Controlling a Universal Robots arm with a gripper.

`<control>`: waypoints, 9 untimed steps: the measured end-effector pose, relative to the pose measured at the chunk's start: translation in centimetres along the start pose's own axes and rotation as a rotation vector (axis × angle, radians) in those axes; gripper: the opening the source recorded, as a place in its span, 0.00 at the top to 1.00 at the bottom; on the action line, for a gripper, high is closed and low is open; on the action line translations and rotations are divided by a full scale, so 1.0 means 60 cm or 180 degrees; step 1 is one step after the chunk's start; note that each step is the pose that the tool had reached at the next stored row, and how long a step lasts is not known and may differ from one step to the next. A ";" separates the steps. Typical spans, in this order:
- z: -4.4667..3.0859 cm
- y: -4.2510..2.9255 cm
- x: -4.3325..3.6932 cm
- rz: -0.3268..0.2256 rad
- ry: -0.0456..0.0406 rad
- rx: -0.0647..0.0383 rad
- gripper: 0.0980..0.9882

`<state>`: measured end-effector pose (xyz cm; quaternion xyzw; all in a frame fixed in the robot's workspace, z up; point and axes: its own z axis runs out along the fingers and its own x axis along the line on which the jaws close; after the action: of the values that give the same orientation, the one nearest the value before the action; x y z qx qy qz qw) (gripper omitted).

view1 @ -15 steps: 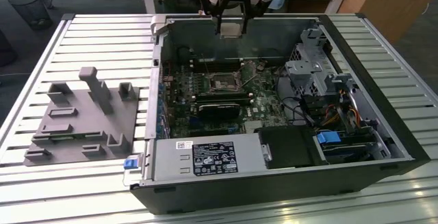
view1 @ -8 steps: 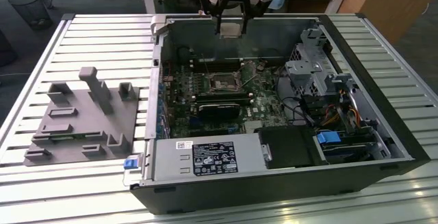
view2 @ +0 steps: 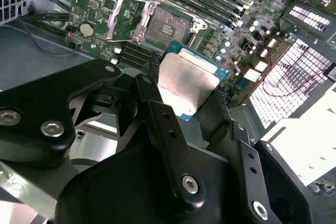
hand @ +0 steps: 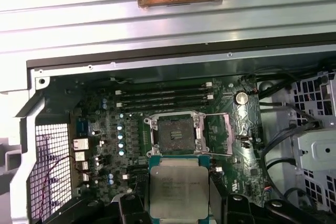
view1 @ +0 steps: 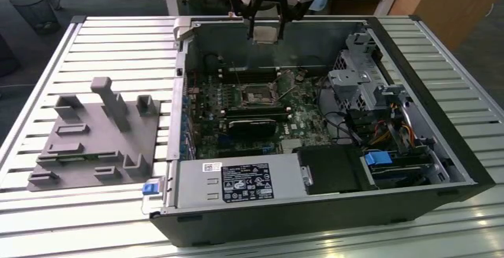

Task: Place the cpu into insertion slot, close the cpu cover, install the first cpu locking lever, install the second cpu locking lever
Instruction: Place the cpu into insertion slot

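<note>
— Where is the small flat square cpu with the dull silver-grey metal top [view2: 186, 85] sitting?
— It is hanging in the black claw [view1: 265, 36], which is clenching it by two opposite edges. In the exterior view the pair is hovering above the small square black-rimmed insertion slot [view1: 256, 95], well apart from it.
— And the slot itself?
— It is lying uncovered, its dark centre showing in both wrist views. The thin silvery metal cpu cover [hand: 229, 134] is standing flipped open just beside the slot.
— Anything else?
— The green circuit board [view1: 209, 122] is carrying the slot inside the open black computer case [view1: 315, 222], and long narrow black memory slots [hand: 163, 98] are running just beside the slot. A grey fixture block [view1: 94, 134] is resting on the slatted metal surface [view1: 118, 39], well apart from the slot toward the exterior view's left.
</note>
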<state>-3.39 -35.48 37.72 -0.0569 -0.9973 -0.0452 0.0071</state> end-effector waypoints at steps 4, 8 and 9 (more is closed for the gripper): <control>0.000 0.000 0.000 0.0058 -0.0005 -0.0001 0.50; 0.000 0.000 0.000 0.0116 -0.0010 -0.0002 0.50; 0.000 0.000 0.000 0.0130 -0.0012 -0.0002 0.50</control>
<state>-3.42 -35.48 37.72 -0.0773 -0.9960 -0.0453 0.0062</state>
